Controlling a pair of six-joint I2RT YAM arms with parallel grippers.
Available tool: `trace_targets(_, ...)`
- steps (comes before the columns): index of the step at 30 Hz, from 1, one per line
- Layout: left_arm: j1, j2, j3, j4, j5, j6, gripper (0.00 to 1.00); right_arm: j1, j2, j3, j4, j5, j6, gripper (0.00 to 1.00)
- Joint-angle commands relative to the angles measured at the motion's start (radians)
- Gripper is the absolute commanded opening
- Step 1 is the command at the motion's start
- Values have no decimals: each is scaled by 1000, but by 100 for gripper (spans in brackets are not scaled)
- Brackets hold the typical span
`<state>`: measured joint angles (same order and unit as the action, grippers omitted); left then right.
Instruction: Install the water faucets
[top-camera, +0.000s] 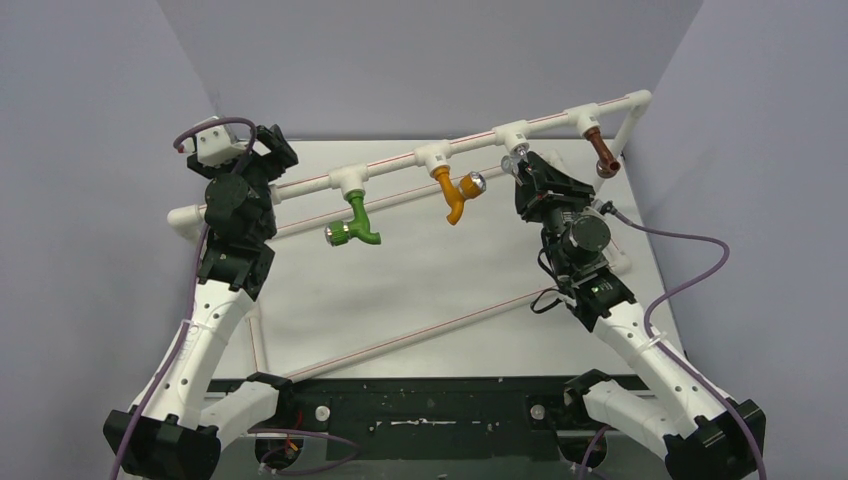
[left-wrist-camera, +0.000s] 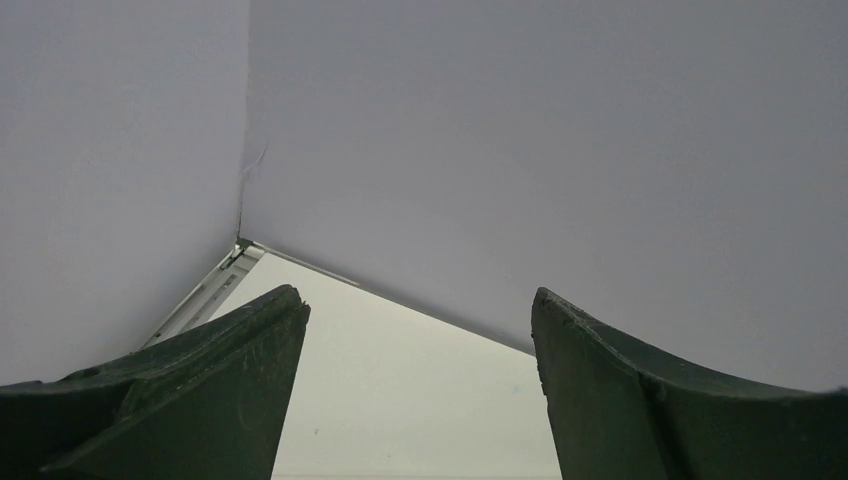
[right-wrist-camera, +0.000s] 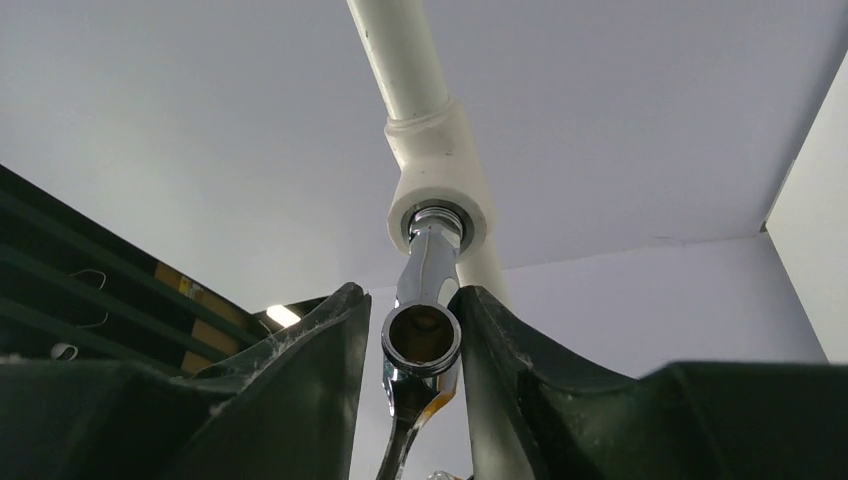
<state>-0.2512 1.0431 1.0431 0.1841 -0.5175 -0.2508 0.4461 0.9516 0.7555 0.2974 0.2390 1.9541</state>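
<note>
While my right tool (right-wrist-camera: 410, 300) opened around the chrome faucet (right-wrist-camera: 424, 338), its shiny body ran up out of the tool into the white tee (right-wrist-camera: 438, 165) just above; my left tool (left-wrist-camera: 418, 305) stood spread, released.

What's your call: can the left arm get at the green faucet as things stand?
Probably yes. The left gripper is open and empty, and the green faucet hangs close by with nothing between them. It faces the wall now, so it would have to turn first.

Four faucets on the white pipe (top-camera: 470, 141): green faucet (top-camera: 357, 222), orange faucet (top-camera: 455, 196), chrome faucet (right-wrist-camera: 428, 265), brown faucet (top-camera: 600, 152); four tee fittings (top-camera: 432, 155)
</note>
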Motion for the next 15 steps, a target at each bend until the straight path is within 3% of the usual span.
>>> trace_targets(1,-13,24,-105,-348,-6,-8,80,-15,-29,33,112,41,27,44)
trace_targets(3,-11,26,-105,-348,-4,-8,80,-19,-29,26,110,25,27,57)
trace_targets(6,-10,26,-104,-348,-4,-8,80,-22,-24,20,95,-4,13,68)
trace_targets(15,-10,29,-103,-350,-1,-8,80,-22,-54,-2,65,-65,-64,78)
